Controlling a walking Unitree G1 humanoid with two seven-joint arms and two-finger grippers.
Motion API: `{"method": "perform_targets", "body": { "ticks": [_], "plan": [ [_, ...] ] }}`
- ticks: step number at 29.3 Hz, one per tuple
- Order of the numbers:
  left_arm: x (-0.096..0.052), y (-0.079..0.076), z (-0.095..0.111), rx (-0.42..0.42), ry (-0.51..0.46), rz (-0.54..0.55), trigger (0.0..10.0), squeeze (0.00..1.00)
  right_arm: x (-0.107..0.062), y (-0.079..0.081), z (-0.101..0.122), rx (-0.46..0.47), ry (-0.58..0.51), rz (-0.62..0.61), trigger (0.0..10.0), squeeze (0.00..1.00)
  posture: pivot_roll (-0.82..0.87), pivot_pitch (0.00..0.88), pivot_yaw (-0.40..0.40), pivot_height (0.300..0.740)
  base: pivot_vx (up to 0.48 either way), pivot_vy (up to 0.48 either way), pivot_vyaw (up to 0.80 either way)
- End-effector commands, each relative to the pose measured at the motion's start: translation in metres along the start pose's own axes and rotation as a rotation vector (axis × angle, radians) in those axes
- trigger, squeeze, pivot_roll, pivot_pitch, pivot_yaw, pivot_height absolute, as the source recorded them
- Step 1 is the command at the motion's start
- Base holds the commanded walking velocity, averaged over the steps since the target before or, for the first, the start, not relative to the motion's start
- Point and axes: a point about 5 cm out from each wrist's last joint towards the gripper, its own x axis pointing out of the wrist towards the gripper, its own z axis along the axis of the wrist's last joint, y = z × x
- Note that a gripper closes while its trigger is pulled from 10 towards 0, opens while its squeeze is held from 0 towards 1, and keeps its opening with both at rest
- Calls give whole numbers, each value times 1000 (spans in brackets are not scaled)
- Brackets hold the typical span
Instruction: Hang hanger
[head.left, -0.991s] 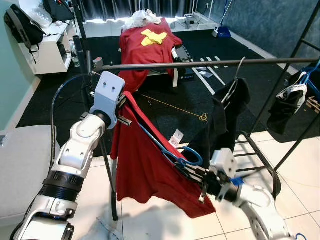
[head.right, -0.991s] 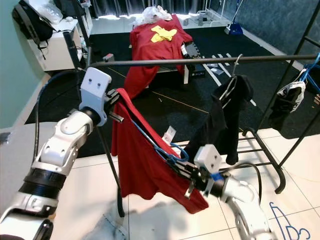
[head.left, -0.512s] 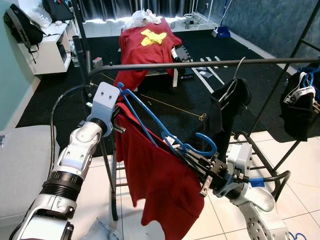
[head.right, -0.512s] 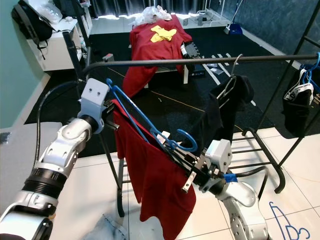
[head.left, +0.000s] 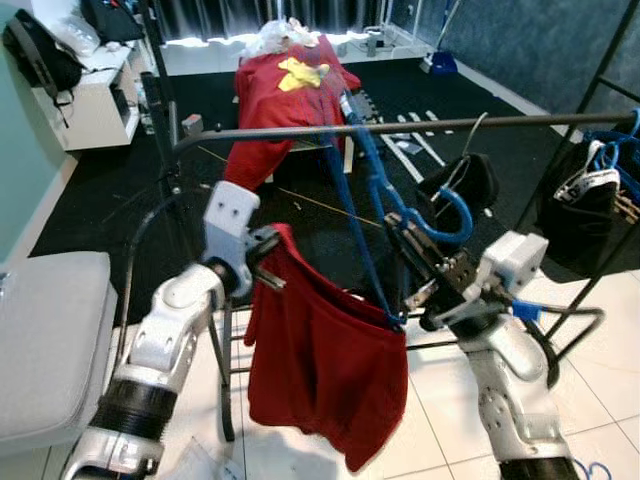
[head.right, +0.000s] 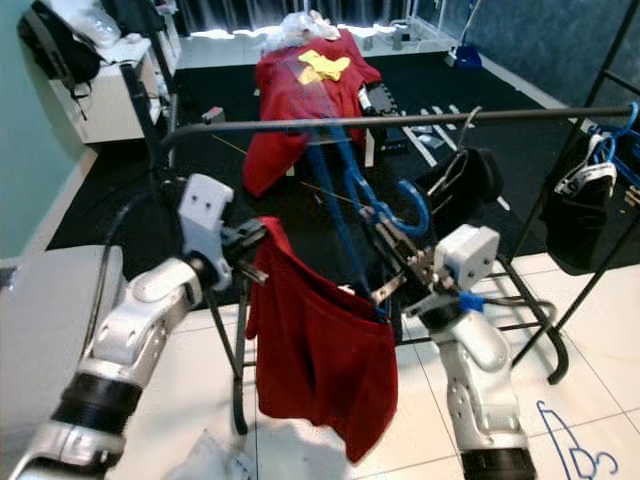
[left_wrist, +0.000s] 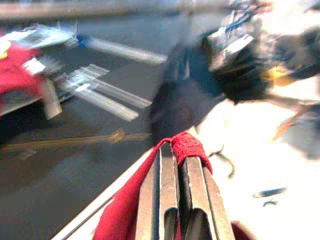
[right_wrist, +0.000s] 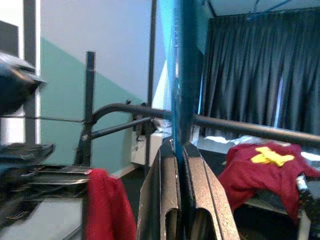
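Here no writing is legible anywhere. Below the long dark metal rail (head.left: 400, 126), a red cloth shirt (head.left: 325, 365) hangs from the left gripper, mostly off a blue plastic hanger (head.left: 385, 205). The raised right gripper (head.left: 418, 272) is clenched on the hanger; the bent left gripper (head.left: 268, 262) pinches the shirt's shoulder.

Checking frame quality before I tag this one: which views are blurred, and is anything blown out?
Left wrist view: heavy motion blur behind the left tool, floor washed out. Left eye view: blue hanger smeared. Right wrist view: sharper, hanger close and soft.
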Motion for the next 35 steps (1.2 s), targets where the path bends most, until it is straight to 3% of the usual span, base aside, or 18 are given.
{"method": "perform_targets", "body": {
  "ticks": [1,2,8,12,13,14,16,17,19,20,21,22,24,29,30,31,35],
  "plan": [
    [2,-22,16,-39,-68,-116,0,0,4,4,-9,-27,40,38,10000,0,62,50,15,740,0,0,0],
    [1,-37,23,-62,-88,-201,0,0,13,3,-9,-46,32,40,10000,0,63,47,14,740,0,0,0],
    [-4,-45,23,-68,-67,-259,0,0,24,-4,-4,-51,-12,-14,10000,0,66,44,15,740,0,0,0],
    [-11,-45,5,-34,47,-260,0,0,41,-14,10,-46,-74,-69,10000,0,72,40,16,740,0,0,0],
    [-18,-43,-9,7,137,-253,0,0,48,-18,19,-34,-102,-82,10000,0,73,43,16,740,0,0,0],
    [-18,-43,-9,7,137,-253,0,0,48,-18,19,-34,-102,-82,10000,0,73,43,16,740,0,0,0],
    [-28,-34,-28,45,265,-175,0,0,56,-20,22,10,-90,-61,10000,0,74,46,15,740,0,0,0],
    [-28,-34,-28,45,265,-175,0,0,56,-20,22,10,-90,-61,10000,0,74,46,15,740,0,0,0],
    [-37,-9,-42,93,347,34,0,0,52,-10,2,45,117,30,10000,0,72,54,14,740,0,0,0],
    [-37,-9,-42,93,347,34,0,0,52,-10,2,45,117,30,10000,0,72,54,14,740,0,0,0],
    [-42,6,-45,111,364,150,0,0,46,-4,-8,63,196,57,10000,0,71,58,15,740,0,0,0],
    [-42,6,-45,111,364,150,0,0,46,-4,-8,63,196,57,10000,0,71,58,15,740,0,0,0],
    [-51,25,-46,132,365,298,0,0,37,5,-20,127,284,65,10000,0,72,60,17,740,0,0,0],
    [-58,37,-43,121,344,382,0,0,27,10,-36,177,386,49,10000,0,76,62,23,740,0,0,0],
    [-57,40,-38,102,317,413,0,0,21,4,-50,205,481,-20,10000,0,77,65,27,740,0,0,0],
    [-57,41,-36,100,305,417,0,0,20,0,-55,223,510,-67,10000,0,76,66,28,740,0,0,0],
    [-54,41,-33,108,284,418,0,0,24,-16,-58,246,527,-180,10000,0,76,67,30,740,0,0,0]
  ]
}}
